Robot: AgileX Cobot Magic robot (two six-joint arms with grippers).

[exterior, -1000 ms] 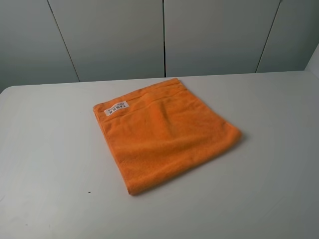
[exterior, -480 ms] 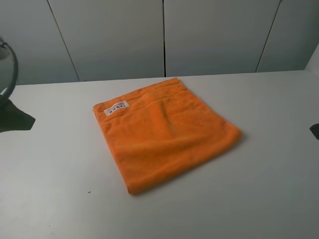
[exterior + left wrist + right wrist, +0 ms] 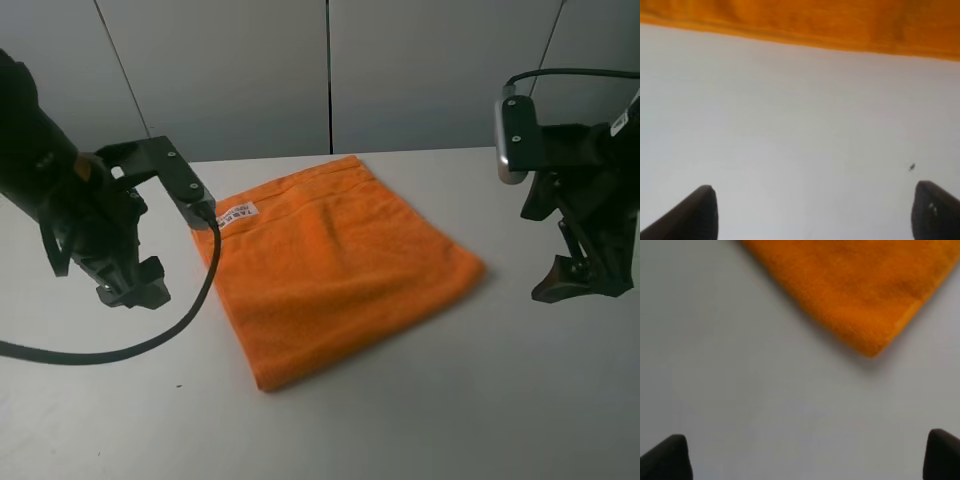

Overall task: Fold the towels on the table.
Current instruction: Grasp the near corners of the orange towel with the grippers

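Observation:
The orange towel (image 3: 335, 265) lies flat on the white table (image 3: 480, 400), turned like a diamond, with its white label (image 3: 233, 215) near the far left corner. My left gripper (image 3: 135, 292) hovers open over bare table just left of the towel; the left wrist view shows the towel's edge (image 3: 805, 22) beyond the spread fingertips (image 3: 700, 210). My right gripper (image 3: 572, 282) hovers open to the right of the towel's right corner, which shows in the right wrist view (image 3: 867, 342). Neither gripper touches the cloth.
Grey wall panels (image 3: 330, 75) stand behind the table's far edge. A small dark speck (image 3: 179, 385) lies on the table in front of the left gripper. A black cable (image 3: 120, 350) loops from the left arm over the table.
Both arms have come into the exterior view from the sides; a moment ago only a small part of each was in sight. The towel has not moved.

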